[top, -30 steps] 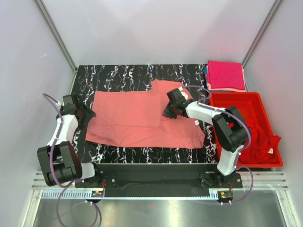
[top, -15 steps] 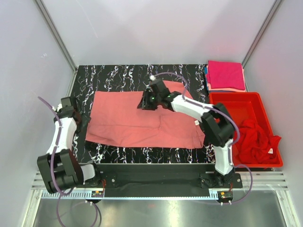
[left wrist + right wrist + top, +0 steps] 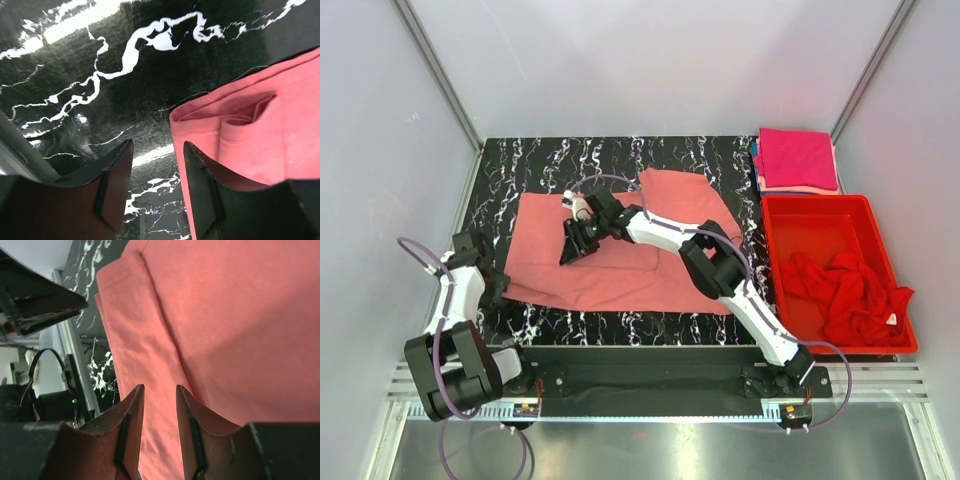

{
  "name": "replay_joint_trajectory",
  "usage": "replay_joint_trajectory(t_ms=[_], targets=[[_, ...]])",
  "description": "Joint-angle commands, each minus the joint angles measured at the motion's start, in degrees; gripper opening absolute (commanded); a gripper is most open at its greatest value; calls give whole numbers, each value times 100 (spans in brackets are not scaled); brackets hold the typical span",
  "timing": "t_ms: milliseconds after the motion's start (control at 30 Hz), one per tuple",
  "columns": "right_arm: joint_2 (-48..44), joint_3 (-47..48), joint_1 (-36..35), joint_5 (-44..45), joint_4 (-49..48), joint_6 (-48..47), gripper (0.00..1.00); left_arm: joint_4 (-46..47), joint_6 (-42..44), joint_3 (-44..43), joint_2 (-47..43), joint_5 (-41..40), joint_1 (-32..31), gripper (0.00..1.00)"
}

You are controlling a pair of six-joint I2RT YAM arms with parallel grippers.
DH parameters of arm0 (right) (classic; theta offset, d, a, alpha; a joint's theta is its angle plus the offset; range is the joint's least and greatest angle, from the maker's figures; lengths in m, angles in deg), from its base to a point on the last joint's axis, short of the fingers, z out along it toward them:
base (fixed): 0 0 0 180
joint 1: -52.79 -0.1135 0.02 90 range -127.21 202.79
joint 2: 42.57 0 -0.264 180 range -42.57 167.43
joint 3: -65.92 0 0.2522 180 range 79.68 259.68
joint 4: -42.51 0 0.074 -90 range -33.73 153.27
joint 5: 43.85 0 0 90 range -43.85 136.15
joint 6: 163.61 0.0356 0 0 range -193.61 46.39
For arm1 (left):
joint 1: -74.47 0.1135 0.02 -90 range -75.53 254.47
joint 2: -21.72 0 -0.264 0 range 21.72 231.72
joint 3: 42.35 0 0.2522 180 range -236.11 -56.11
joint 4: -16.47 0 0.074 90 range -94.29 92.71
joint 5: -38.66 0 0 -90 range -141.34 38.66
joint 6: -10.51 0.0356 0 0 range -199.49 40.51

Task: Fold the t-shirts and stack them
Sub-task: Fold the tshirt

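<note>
A salmon-pink t-shirt point(image 3: 620, 250) lies spread on the black marbled table point(image 3: 570, 160), partly folded. My right gripper point(image 3: 570, 252) reaches far left over the shirt's left half. In the right wrist view it point(image 3: 159, 392) is open and empty just above the cloth point(image 3: 240, 325). My left gripper point(image 3: 496, 288) is low at the shirt's near-left corner. In the left wrist view it point(image 3: 157, 152) is open and empty, with the folded corner point(image 3: 235, 125) just beyond the right finger point(image 3: 205, 175). A folded magenta-pink t-shirt point(image 3: 798, 158) lies at the back right. Crumpled red t-shirts point(image 3: 850, 300) lie in the bin.
The rigid red plastic bin point(image 3: 820, 206) stands at the right edge of the table. The magenta shirt rests on a folded salmon-pink one point(image 3: 798, 188). Grey walls close in the table at the back and sides. A metal rail point(image 3: 75, 365) runs along the table's near edge.
My right arm has swept from the shirt's right side leftward across it to its left half. My left gripper has drawn back toward the near-left, off the shirt's left edge.
</note>
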Motion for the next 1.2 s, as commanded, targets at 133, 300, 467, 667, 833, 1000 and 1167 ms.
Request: replay_joint_trajectory(t_ms=[133, 300, 467, 667, 833, 1000, 1167], targets=[[709, 1259, -47, -598, 37, -274, 39, 901, 602, -21, 596, 552, 45, 56], [1229, 1849, -55, -598, 442, -256, 38, 1148, 909, -55, 553, 799, 53, 56], [1132, 1656, -55, -169, 521, -537, 32, 903, 1278, -555, 535, 378, 80, 54], [1141, 1515, 137, 728, 592, -196, 28, 1103, 1472, -593, 518, 410, 71, 57], [1343, 1655, 559, 1027, 740, 78, 29, 1544, 1437, -951, 824, 824, 54, 65], [1466, 2007, 753, 887, 890, -98, 29, 1351, 1604, -1515, 1361, 755, -78, 64], [939, 1726, 753, 678, 531, -134, 30, 1498, 1928, -1131, 1195, 841, -228, 57]])
